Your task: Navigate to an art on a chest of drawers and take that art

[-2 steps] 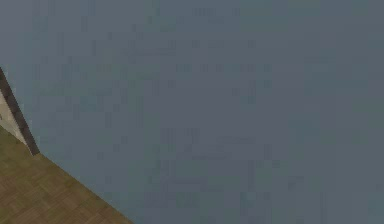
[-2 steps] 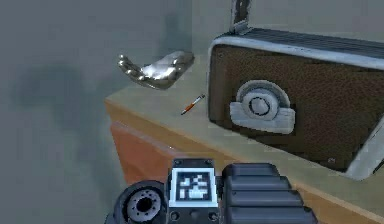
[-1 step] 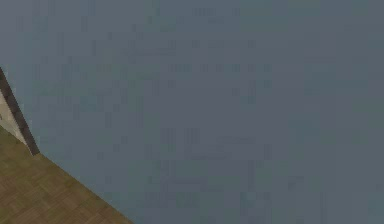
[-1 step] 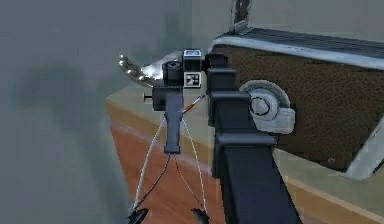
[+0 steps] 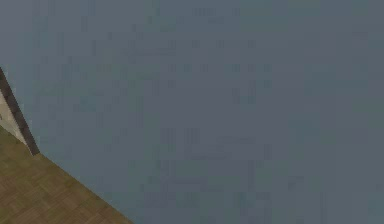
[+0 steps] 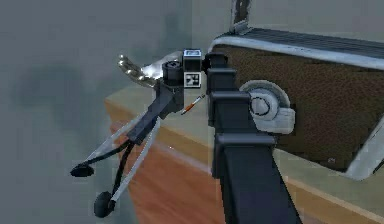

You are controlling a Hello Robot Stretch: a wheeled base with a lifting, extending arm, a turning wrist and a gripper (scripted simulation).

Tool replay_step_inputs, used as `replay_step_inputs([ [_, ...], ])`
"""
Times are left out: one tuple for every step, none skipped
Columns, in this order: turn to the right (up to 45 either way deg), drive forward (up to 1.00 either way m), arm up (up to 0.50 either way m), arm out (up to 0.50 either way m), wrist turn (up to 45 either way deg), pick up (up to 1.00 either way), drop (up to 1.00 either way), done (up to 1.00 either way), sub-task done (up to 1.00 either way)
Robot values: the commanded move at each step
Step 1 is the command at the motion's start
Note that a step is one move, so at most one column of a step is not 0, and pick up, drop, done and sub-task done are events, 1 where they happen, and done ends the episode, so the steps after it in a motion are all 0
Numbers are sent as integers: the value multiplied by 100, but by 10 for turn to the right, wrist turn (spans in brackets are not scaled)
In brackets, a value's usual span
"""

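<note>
Forward view: a plain blue-grey wall (image 5: 220, 100) is taking up most of the frame, with a wedge of wooden floor (image 5: 40, 190) lying at the lower left and a dark strip slanting up from it at the left edge. Arm side view: the arm (image 6: 245, 170) is rising from the bottom edge as a dark square bar, and the two white squares (image 6: 190, 70) with black marks are sitting at its far end. The gripper (image 6: 92, 188) is angling down and to the left from there, its dark fingertips (image 6: 103, 205) hanging in front of the wall, just left of a chest of drawers (image 6: 170, 185). Whether it is carrying anything cannot be told (nothing distinct is showing at the tips). On the chest's pale top, at the view's right, a large brown-faced box (image 6: 320, 110) with a pale frame is standing, with a round grey fitting (image 6: 268, 105) on its near face just beside the arm. A small shiny piece (image 6: 130, 67), silver and gold, is showing just left of the white squares, above the chest's far corner. Which of these two is the art cannot be told from shape, nor whether the shiny piece is resting on the chest.
</note>
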Motion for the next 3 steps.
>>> replay_step_inputs([
  [0,0,0,0,450,0,0,0,0],
  [0,0,0,0,450,0,0,0,0],
  [0,0,0,0,90,0,0,0,0],
])
